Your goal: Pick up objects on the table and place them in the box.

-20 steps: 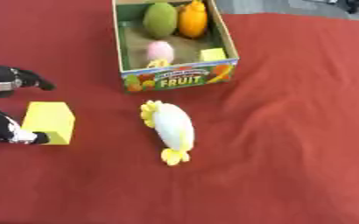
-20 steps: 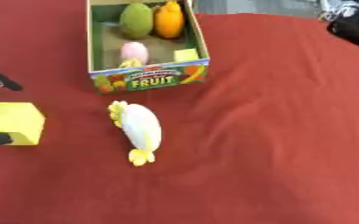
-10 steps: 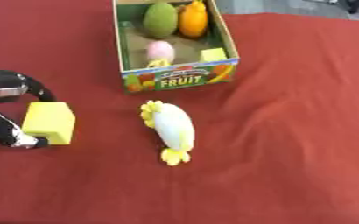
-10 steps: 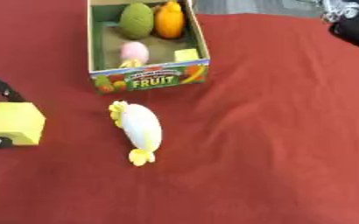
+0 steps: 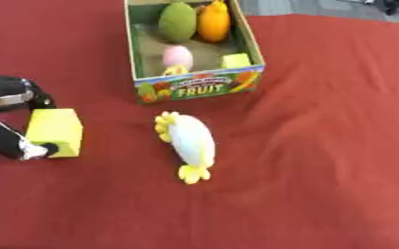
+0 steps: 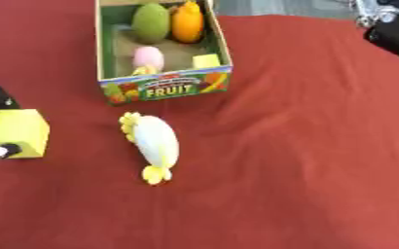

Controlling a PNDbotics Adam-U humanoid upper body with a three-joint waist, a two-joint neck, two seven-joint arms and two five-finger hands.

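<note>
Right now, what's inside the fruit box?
The fruit box holds a green fruit, an orange fruit, a pink item and a small yellow block. The near wall hides the floor just behind it.

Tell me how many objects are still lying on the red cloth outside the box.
2: a yellow block at the left, held between the left hand's fingers, and a white and yellow toy just before the box. None seems hidden.

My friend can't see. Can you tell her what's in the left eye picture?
The robot's black left hand pinches a yellow foam block on a red cloth. Nearby lies a white-and-yellow plush toy, near a cardboard fruit box holding green, orange, pink and yellow items.
</note>
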